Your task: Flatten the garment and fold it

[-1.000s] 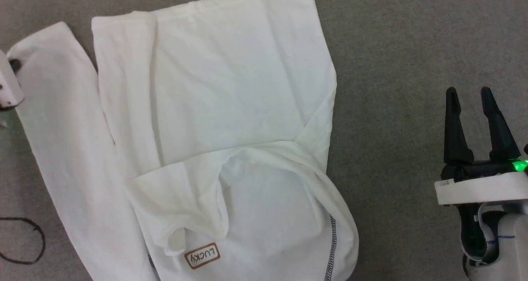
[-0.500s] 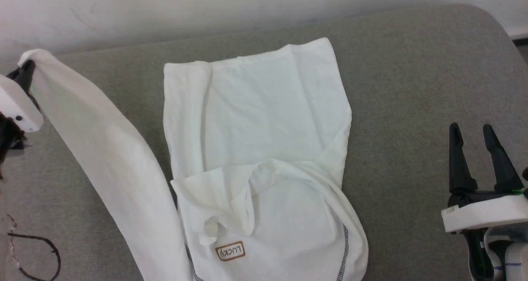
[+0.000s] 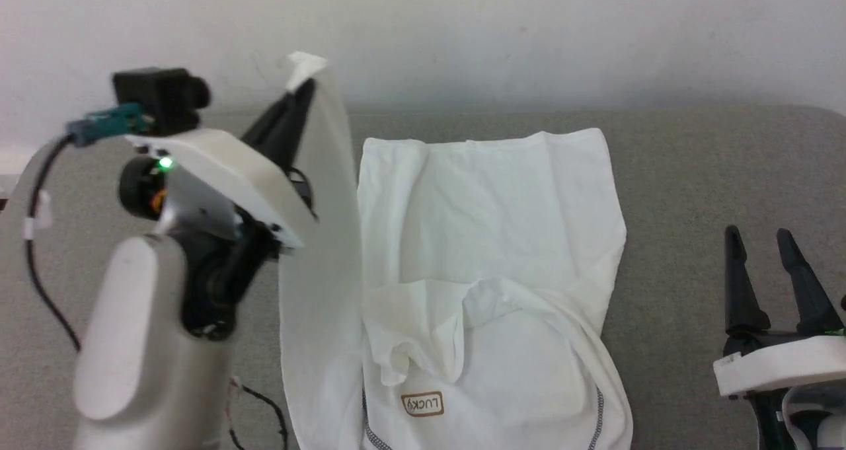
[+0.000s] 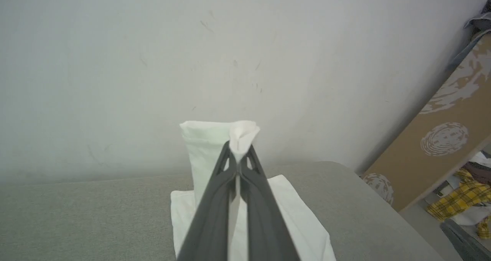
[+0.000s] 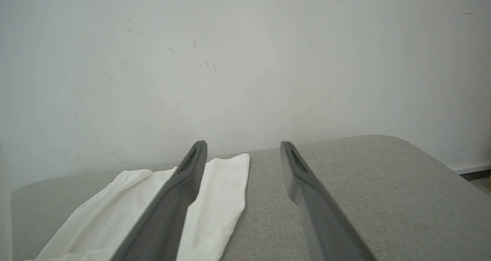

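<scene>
1 garment (image 3: 489,225), 2 sets of jaws. Lies mostly flat at the middle of the grey cushion (image 3: 700,172), chest patch (image 3: 423,404) toward the near edge. Left jaws pinched tight on 1 long side strip of it, lifted upright before the white wall (image 3: 529,34), just beside the flat part; half a second back, held lower and farther toward the left edge. Right jaws spread wide, empty, over the near right corner. 1 black cable (image 3: 268,407) at the near left, partly hidden by the left arm (image 3: 145,318).

Left tool (image 3: 305,88) raised, pinched closed — right tool (image 3: 757,234) raised too, fingers apart.
</scene>
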Motion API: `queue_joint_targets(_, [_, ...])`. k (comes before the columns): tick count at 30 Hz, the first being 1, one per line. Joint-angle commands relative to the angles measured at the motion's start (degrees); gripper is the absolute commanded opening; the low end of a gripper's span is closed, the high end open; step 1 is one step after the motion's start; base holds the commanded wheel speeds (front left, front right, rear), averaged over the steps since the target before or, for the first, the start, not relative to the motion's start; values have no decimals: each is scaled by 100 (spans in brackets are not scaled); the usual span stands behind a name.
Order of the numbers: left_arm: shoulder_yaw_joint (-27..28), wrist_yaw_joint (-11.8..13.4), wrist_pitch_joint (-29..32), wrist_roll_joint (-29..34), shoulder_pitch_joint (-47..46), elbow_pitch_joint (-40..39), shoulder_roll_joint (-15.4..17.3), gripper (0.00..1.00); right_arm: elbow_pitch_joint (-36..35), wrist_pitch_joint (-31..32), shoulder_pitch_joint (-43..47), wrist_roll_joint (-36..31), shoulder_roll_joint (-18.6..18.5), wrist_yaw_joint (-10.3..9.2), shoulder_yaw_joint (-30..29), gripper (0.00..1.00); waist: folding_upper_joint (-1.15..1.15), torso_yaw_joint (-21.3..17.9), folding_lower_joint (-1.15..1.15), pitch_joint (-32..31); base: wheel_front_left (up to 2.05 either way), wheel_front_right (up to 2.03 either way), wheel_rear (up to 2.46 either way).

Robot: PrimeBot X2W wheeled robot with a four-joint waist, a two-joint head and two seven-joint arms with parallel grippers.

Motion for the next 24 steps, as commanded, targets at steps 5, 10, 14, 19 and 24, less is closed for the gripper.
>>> queue_joint_targets(5, [-764,182,-92,267,213,-1,-693,0,-48,12,-9,77,16,-5,12,100,0,20,1,-31,0,0,0])
queue_joint_targets(10, [-1684,264,-350,523,405,550,-1039,0,-46,0,-84,110,16,-5,12,100,0,-248,1,154,0,0,0])
queue_joint_targets(14, [-2487,319,-581,534,627,1062,-1120,0,-45,-28,-155,136,16,-5,-48,100,0,-461,1,380,0,0,0])
queue_joint_targets(19, [-3407,322,-842,399,715,1683,-1132,0,13,-50,-232,174,16,-5,-79,100,0,-629,1,654,0,0,0])
queue_joint_targets(24, [-4153,356,-1099,55,646,2065,-1133,0,167,-54,-298,204,16,-5,10,100,0,-698,1,811,0,0,0])
